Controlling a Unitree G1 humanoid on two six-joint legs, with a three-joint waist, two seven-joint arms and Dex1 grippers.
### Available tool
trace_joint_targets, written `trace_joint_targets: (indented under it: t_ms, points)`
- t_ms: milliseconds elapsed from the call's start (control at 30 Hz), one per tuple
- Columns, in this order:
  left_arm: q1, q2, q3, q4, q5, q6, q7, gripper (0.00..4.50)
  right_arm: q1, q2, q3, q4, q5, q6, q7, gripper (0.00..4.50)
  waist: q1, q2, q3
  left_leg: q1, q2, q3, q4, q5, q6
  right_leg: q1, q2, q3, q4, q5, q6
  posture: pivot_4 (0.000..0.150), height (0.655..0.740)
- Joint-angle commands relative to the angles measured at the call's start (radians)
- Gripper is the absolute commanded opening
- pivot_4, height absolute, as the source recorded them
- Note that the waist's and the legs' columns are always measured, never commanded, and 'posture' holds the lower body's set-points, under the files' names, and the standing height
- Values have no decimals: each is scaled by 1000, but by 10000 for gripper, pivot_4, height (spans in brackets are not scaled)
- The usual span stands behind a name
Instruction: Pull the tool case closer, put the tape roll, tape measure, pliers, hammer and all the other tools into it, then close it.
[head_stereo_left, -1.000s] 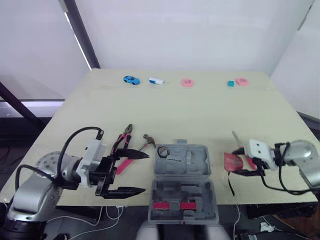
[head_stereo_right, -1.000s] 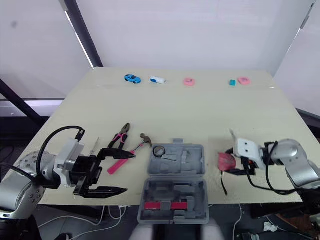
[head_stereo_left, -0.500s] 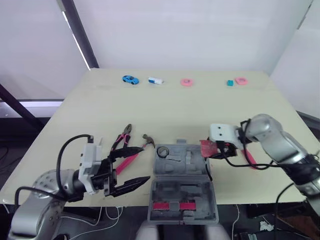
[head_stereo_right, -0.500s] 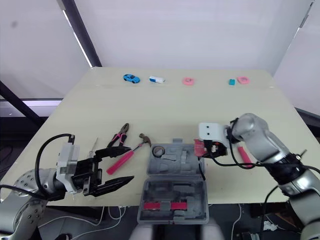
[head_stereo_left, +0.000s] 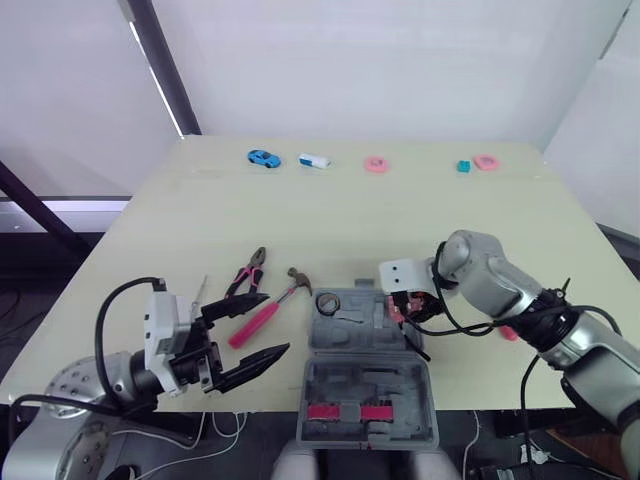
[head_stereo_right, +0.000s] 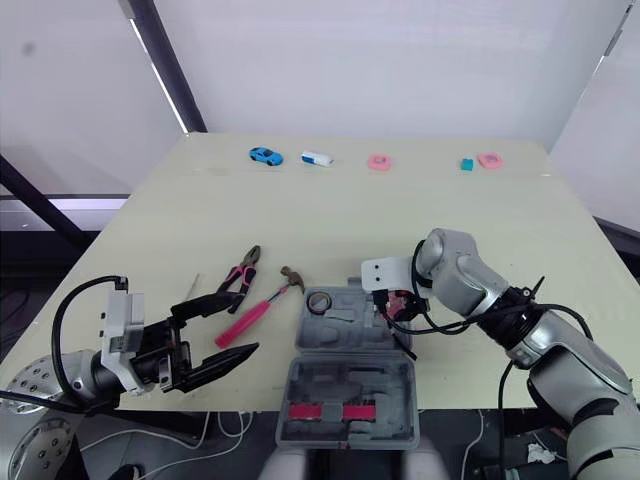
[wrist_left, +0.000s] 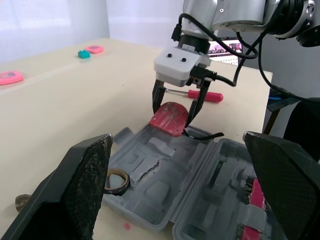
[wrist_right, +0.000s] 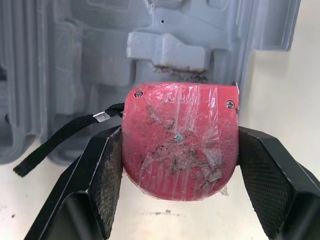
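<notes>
Right gripper (wrist_left: 176, 107) clamped on the red tape measure (wrist_right: 179, 150), one black finger pressed to each narrow edge; the tape measure is held at the right-hand rim of the far half of the tool case (head_stereo_left: 345, 385), partly over the grey moulded tray and partly over the table (head_stereo_left: 400, 230); whether it touches the case cannot be told; its black strap (wrist_right: 60, 140) trails across the tray.

Tool case lying open at the near edge of the table, both halves flat; tape roll (head_stereo_left: 325, 303) seated in the far left corner of the far half.

Left gripper (head_stereo_left: 277, 322) spread wide and holding nothing; it hovers at the near left of the table, just left of the case.

Hammer (head_stereo_left: 262, 314), pink-handled, lying on the table between the left gripper's fingers and the case; pliers (head_stereo_left: 245, 275) just beyond it; red-handled screwdriver (wrist_left: 205, 95) on the table partly hidden beneath the right arm.
</notes>
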Motion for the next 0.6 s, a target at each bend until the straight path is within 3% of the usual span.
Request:
trace_joint_targets:
  t_ms: [33, 467, 500, 533, 600]
  points:
    - [4, 11, 31, -30, -6, -17, -4, 45000, -14, 24, -4, 4, -26, -5, -19, 28589, 0, 0, 0, 0, 0, 0, 0, 0, 0, 0, 0, 0, 0, 0, 0, 1500, 7395]
    - [-9, 10, 46, -43, -24, 2, 18, 45000, 3, 83, -17, 97, -62, -94, -70, 28589, -6, 0, 0, 1, 0, 0, 0, 0, 0, 0, 0, 0, 0, 0, 0, 1500, 7395]
    - [-9, 10, 47, -43, -25, 3, 18, 45000, 4, 80, -18, 95, -63, -100, -67, 38928, -5, 0, 0, 1, 0, 0, 0, 0, 0, 0, 0, 0, 0, 0, 0, 1500, 7395]
    - [-10, 11, 47, -43, -25, 3, 18, 45000, 5, 77, -20, 92, -63, -101, -65, 43529, -5, 0, 0, 1, 0, 0, 0, 0, 0, 0, 0, 0, 0, 0, 0, 1500, 7395]
    - [-14, 11, 45, -43, -26, 7, 19, 45000, 6, 73, -34, 84, -66, -108, -84, 43529, -4, 0, 0, 1, 0, 0, 0, 0, 0, 0, 0, 0, 0, 0, 0, 1500, 7395]
